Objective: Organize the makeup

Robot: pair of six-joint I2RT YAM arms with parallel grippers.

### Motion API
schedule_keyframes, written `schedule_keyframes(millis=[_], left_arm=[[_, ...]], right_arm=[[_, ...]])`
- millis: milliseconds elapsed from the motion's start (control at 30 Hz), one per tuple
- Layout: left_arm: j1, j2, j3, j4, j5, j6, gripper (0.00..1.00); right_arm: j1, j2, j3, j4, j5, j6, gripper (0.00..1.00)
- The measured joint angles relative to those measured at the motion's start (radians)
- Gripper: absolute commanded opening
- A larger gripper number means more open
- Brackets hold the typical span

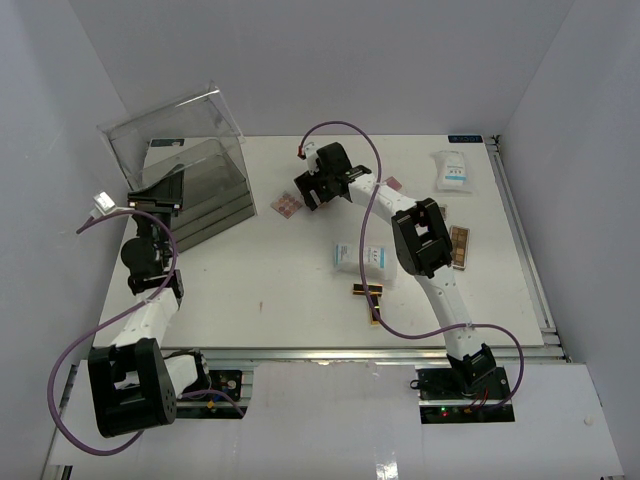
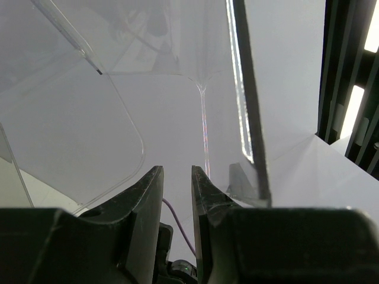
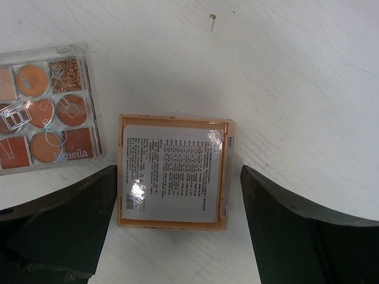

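My right gripper [image 3: 177,204] is open, low over the table, its fingers [image 3: 65,219] on either side of a square pink-brown palette [image 3: 173,171] that lies label side up. A second palette with a clear lid [image 3: 44,109] lies just left of it and also shows in the top view [image 1: 287,205]. A white-blue sachet [image 1: 360,257], two black-and-gold lipstick tubes [image 1: 370,298], a long palette [image 1: 459,247] and a second sachet [image 1: 453,170] lie apart on the table. My left gripper [image 1: 152,205] is at the clear box, jaws narrowly apart with nothing between them.
The big clear plastic box [image 1: 190,170] stands at the back left with its lid raised; its clear walls [image 2: 89,118] fill the left wrist view. A small pink item [image 1: 393,183] lies beside the right arm. White walls close in on three sides.
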Motion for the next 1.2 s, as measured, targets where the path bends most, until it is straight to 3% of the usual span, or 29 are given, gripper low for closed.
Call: schedule_keyframes(millis=[67,267,433,667,833,1000,1200], left_arm=[[0.000,0.000,0.005,-0.001,0.000,-0.002,0.37],[0.001,0.000,0.017,-0.013,0.000,-0.005,0.36],[0.003,0.000,0.034,-0.022,0.000,-0.012,0.36],[0.005,0.000,0.064,-0.043,0.000,-0.020,0.36],[0.006,-0.003,0.081,-0.066,0.000,-0.022,0.36],[0.006,-0.016,0.085,-0.089,-0.001,-0.022,0.36],[0.006,-0.029,0.086,-0.113,-0.001,-0.021,0.36]], right_arm=[[-0.001,0.000,-0.002,0.001,-0.009,0.004,0.63],[-0.005,-0.014,-0.048,0.061,-0.021,0.007,0.39],[-0.006,-0.051,-0.107,0.081,-0.040,-0.013,0.24],[-0.006,-0.269,-0.331,0.067,-0.140,-0.145,0.19],[0.027,-0.508,-0.448,0.047,-0.265,-0.358,0.18],[0.179,-0.652,-0.508,0.027,-0.284,-0.643,0.18],[0.357,-0.635,-0.507,-0.020,-0.258,-0.866,0.19]])
